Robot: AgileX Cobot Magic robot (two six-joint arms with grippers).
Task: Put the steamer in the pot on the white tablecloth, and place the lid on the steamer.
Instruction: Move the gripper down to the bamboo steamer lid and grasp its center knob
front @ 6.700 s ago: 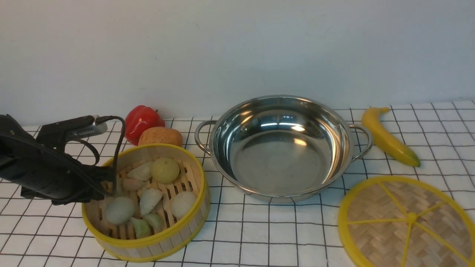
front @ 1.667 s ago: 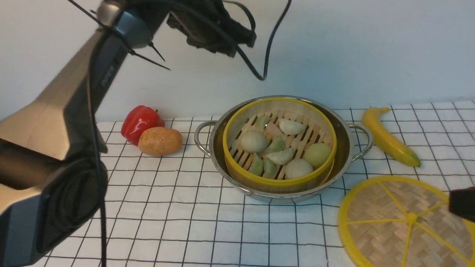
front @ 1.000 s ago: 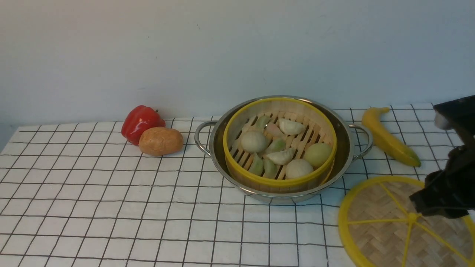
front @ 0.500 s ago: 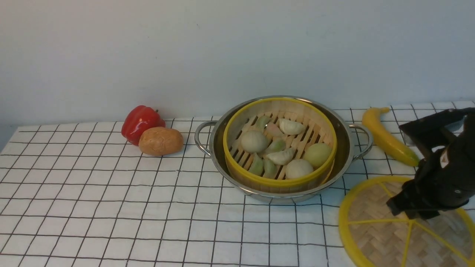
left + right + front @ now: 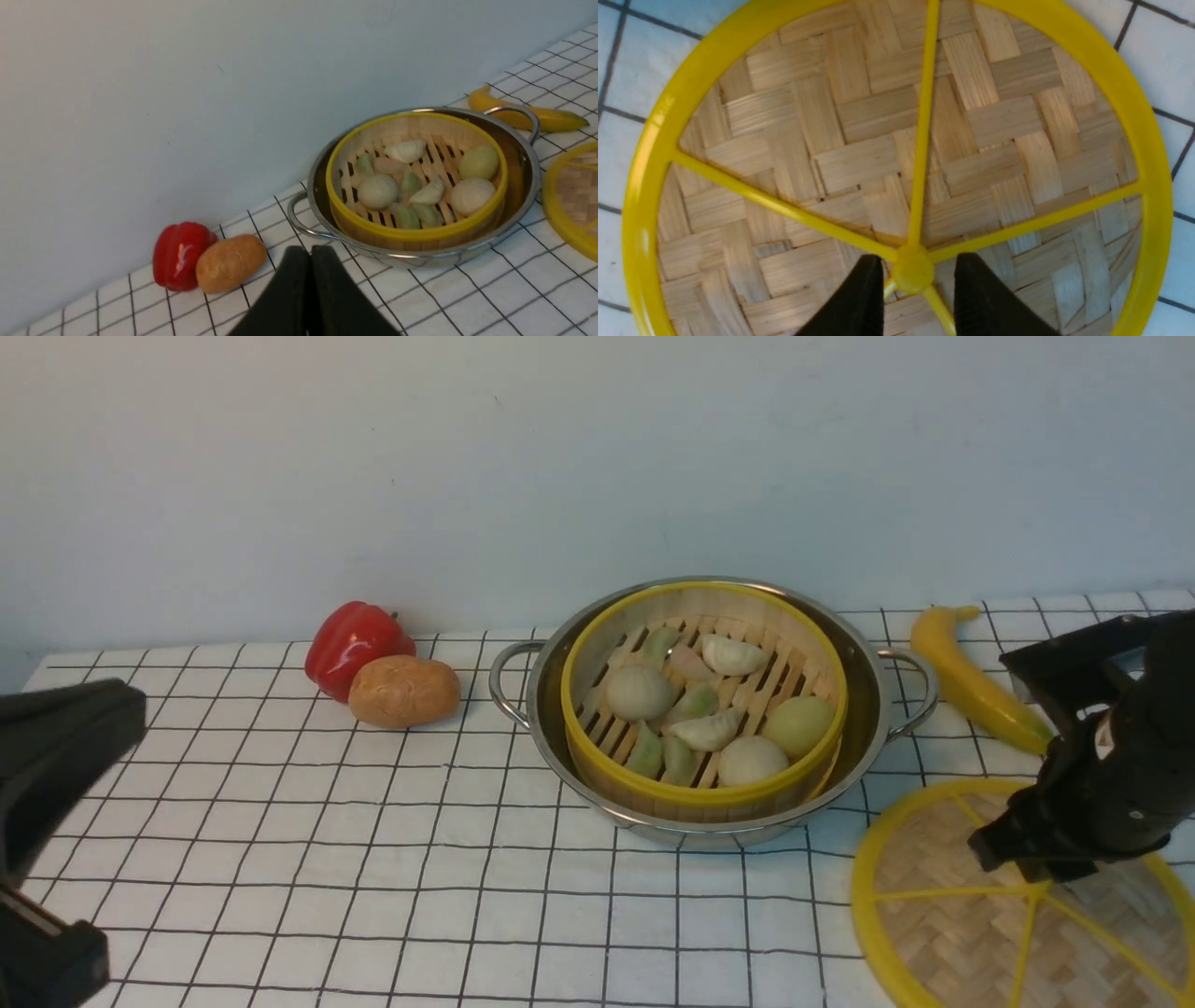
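Steamer [image 5: 705, 695] in pot [image 5: 709, 835], right fingers [image 5: 873, 289] apart at lid knob [image 5: 913, 269], left fingers [image 5: 299, 280] together

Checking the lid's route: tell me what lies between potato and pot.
Between the potato and the pot, only bare gridded tablecloth shows in the front view.

Shiny metal pot [image 5: 709, 835], (seemingly textured) woven-wood lid [image 5: 859, 140].

We see a white gridded tablecloth [image 5: 373, 896]. Directly on it, we find a pepper [image 5: 355, 649], potato [image 5: 404, 693], steel pot [image 5: 738, 835], banana [image 5: 976, 686] and woven lid [image 5: 952, 933].
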